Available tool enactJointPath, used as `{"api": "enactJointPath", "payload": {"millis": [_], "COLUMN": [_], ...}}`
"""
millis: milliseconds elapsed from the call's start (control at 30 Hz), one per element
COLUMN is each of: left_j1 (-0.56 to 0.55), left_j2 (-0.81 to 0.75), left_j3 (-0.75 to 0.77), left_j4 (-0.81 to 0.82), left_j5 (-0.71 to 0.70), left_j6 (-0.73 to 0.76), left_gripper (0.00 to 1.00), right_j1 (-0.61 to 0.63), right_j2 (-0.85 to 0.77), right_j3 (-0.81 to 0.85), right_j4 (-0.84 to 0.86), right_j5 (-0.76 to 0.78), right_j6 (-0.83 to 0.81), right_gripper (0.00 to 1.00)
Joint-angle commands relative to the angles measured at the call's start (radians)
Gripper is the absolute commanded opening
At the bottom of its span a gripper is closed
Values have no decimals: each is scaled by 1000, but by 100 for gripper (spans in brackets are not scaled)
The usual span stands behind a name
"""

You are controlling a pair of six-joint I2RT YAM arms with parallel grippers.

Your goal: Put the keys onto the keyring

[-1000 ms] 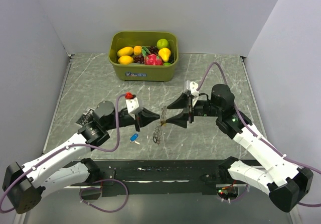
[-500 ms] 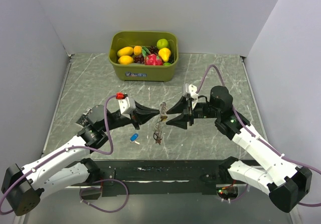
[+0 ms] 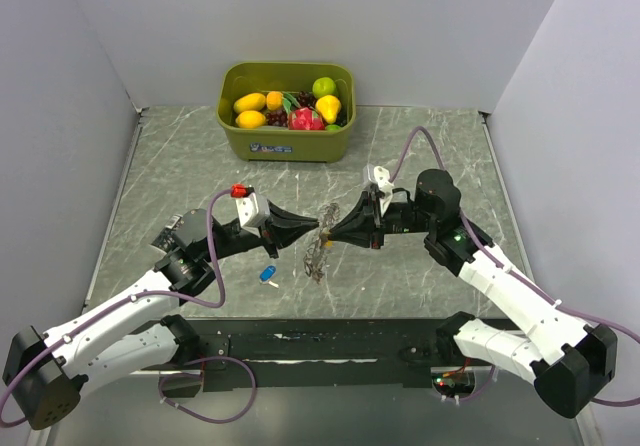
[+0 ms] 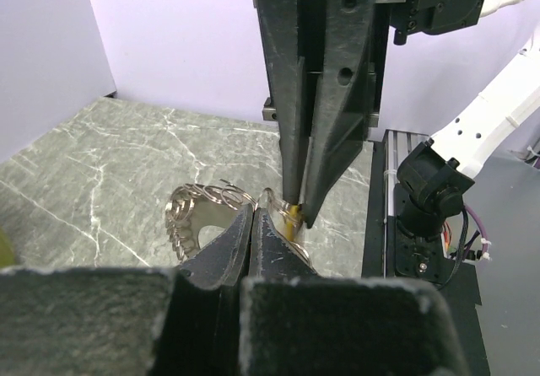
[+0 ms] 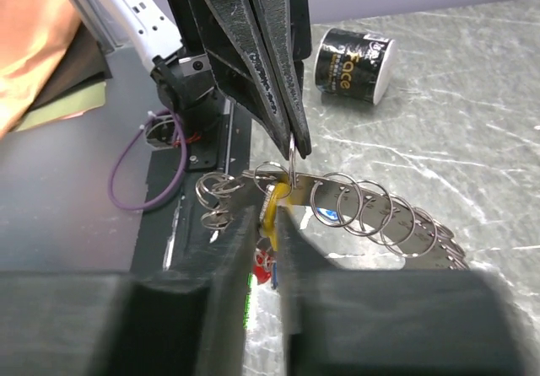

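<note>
Grey marbled table (image 3: 420, 146) spread wide, and both arms reach in from the near edge, the left arm (image 3: 130, 311) and the right arm (image 3: 520, 301) meeting nose to nose at centre. At the back sits the green bin (image 3: 287, 144) of toy fruit (image 3: 305, 118). A black can (image 5: 354, 53) lies on the table beyond. Left gripper (image 4: 253, 216) is pressed together, nipping a thin ring of the keyring (image 5: 304, 182), which hangs off the table between the two tools, its row of rings trailing down. Right gripper (image 5: 268, 212) is drawn narrow, pinching the yellow key (image 5: 272, 199) right against that held ring. A red key (image 5: 263, 265) dangles just beneath. The blue key (image 3: 267, 274) lies alone on the table, left of the keyring.
</note>
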Motion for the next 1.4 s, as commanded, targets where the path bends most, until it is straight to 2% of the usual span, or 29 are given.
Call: {"api": "enactJointPath", "payload": {"millis": [0,100,1067,1100,1133,1200,1233,1367], "left_j1": [-3,-3,-1,-3,-3,-3,-1,-1], "left_j2": [-12,-19,-25,-25,-26,-26,-28,-29], "left_j3": [49,46,46,46,47,49,49,44], "left_j4": [73,73,110,104,90,81,80,72], "left_j5": [4,2,4,1,-1,-5,-4,4], "left_j6": [-5,-3,-35,-34,-28,-23,-22,-20], "left_gripper": [1,1,1,1,1,1,1,1], "right_j1": [-5,-4,18,18,18,19,18,19], "right_j2": [-1,-6,49,37,28,-13,-30,-98], "right_j3": [-2,-11,-14,-14,-13,-20,-25,-28], "right_j4": [55,61,7,6,4,21,29,49], "right_j5": [-19,-19,5,8,16,39,50,88], "right_j6": [12,17,-18,-17,-15,-9,-5,2], "right_gripper": [9,0,0,2,14,25,37,57]}}
